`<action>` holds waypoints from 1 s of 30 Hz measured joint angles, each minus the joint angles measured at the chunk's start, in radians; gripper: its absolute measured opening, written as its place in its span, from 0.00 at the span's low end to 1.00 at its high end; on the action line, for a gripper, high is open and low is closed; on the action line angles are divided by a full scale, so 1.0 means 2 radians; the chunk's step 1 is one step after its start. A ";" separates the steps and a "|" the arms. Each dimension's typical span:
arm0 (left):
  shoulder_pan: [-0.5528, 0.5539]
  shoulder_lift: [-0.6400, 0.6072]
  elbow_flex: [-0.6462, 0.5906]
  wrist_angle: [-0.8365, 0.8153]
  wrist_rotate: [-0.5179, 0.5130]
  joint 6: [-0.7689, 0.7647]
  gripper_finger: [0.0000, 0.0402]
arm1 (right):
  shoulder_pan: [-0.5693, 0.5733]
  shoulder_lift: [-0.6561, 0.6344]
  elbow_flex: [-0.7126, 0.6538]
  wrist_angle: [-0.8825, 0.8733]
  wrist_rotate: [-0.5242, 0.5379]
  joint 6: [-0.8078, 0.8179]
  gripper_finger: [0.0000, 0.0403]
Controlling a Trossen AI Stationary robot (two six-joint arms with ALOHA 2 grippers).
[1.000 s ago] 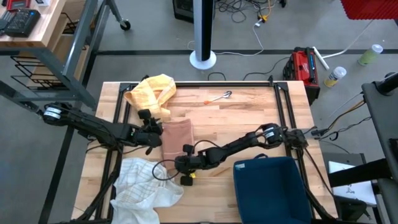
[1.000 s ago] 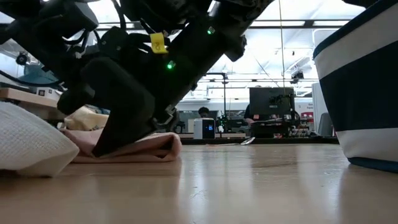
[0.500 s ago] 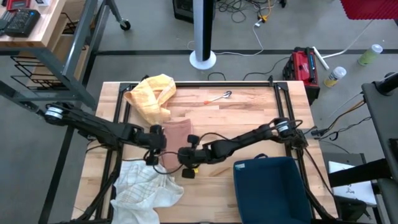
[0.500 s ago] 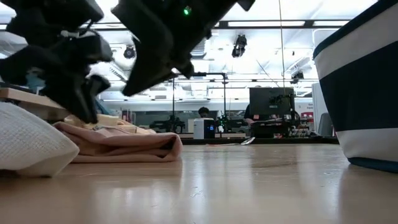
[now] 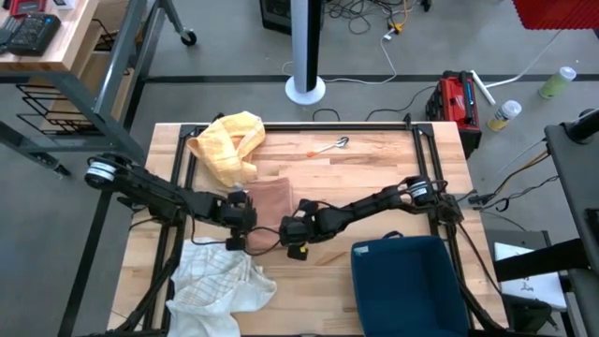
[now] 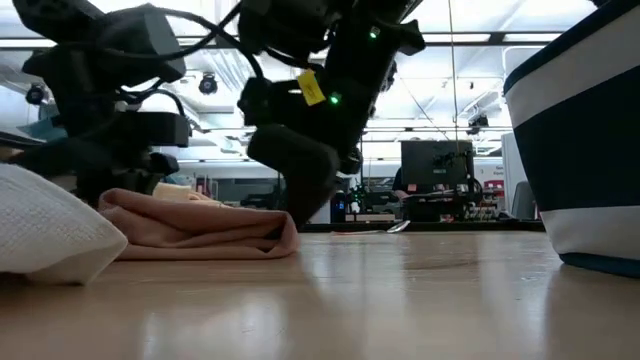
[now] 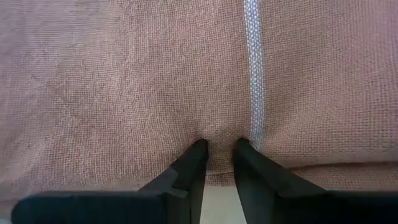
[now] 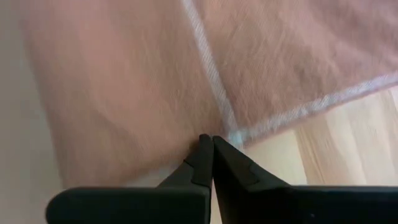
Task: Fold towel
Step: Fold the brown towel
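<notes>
- A crumpled white cloth [image 5: 220,288] lay at the worktop's [image 5: 374,164] near left corner.
- The left claw [image 7: 216,149] sat at the pink towel's [image 5: 270,198] near edge, fingers slightly parted, not pinching it.
- The pink towel lay folded left of the worktop's centre, a yellow cloth [image 5: 227,140] beyond it.
- The right claw [image 8: 212,144] was fully closed at the towel's near right corner, holding nothing visible.
- A dark blue bin [image 5: 407,285] stood at the near right.
</notes>
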 joint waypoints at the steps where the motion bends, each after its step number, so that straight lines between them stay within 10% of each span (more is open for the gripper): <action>1: 0.000 -0.005 0.002 -0.003 -0.015 0.000 0.19 | 0.000 0.000 -0.003 -0.005 -0.002 0.000 0.00; 12: -0.001 -0.067 0.069 -0.120 -0.030 -0.020 0.19 | -0.002 -0.036 -0.022 -0.084 0.030 0.034 0.00; 22: -0.019 -0.059 0.047 0.080 0.115 -0.026 0.19 | 0.015 -0.095 -0.074 0.059 -0.042 0.021 0.00; 30: -0.024 0.005 0.028 0.149 0.124 -0.034 0.19 | 0.020 -0.096 -0.167 0.191 -0.097 0.061 0.00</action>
